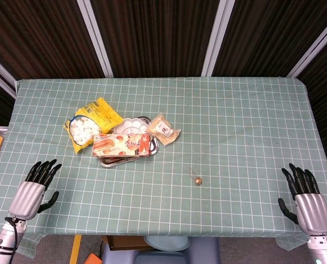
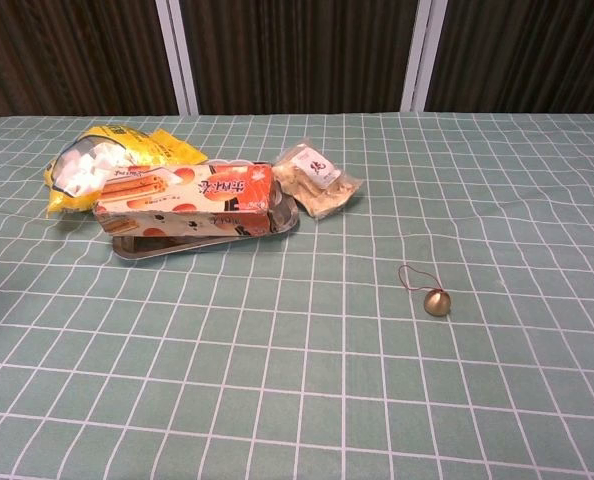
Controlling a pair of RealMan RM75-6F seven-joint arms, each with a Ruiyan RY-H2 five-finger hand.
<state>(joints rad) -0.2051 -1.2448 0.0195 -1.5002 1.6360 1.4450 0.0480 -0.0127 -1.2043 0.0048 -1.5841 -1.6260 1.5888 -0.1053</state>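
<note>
Two hands are out, both hovering at the near edge of the table, well apart from everything on it. The left hand hovers at the near left corner, fingers spread and stretched forward, holding nothing. The right hand hovers at the near right corner the same way, released, fingers apart and pointing away from the robot. Neither shows in the chest view.

On the green checked cloth I count one of each thing. One orange snack box lies flat across one metal tray, its long axis running left to right, tilted a little. Just behind it in the tray sits one white scalloped dish. One yellow bag of white pieces lies to the left, touching the tray's end, its clear window showing them. One small clear packet lies just right of the tray, set on a diagonal. One small brass bell sits alone nearer the middle, its thin cord trailing toward the far side. The yellow bag is the nearest large thing to the left hand; the bell lies between the two hands
</note>
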